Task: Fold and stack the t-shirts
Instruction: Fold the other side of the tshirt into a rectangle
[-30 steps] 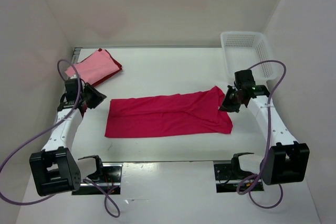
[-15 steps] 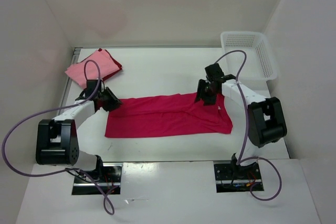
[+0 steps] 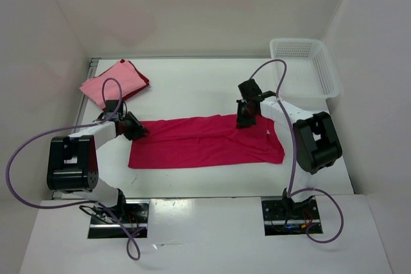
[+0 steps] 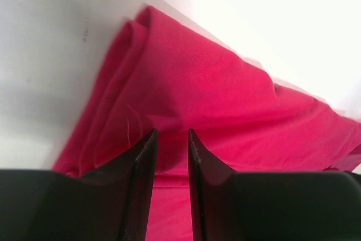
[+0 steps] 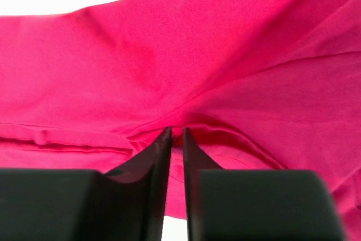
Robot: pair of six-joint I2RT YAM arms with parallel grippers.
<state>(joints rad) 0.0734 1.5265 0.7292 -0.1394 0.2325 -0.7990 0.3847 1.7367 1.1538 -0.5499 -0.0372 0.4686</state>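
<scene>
The crimson-magenta t-shirt (image 3: 205, 140) lies spread as a long, flat band across the middle of the table (image 3: 192, 88), wrinkled along its far edge. The left gripper (image 3: 138, 126) has its jaws part open at the cloth at the far left corner; the right gripper (image 3: 244, 120) is clamped on a puckered fold of the far edge, towards the right end. The light pink t-shirt (image 3: 112, 81) sits folded atop the dark red t-shirt (image 3: 142, 81) in the far left corner; a white mesh basket (image 3: 302, 49) stands at the far right.

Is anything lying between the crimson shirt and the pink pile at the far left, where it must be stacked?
Nothing visible lies on the table between the crimson shirt and the pink pile. Only the left gripper stands on that side, at the shirt's far left corner.
</scene>
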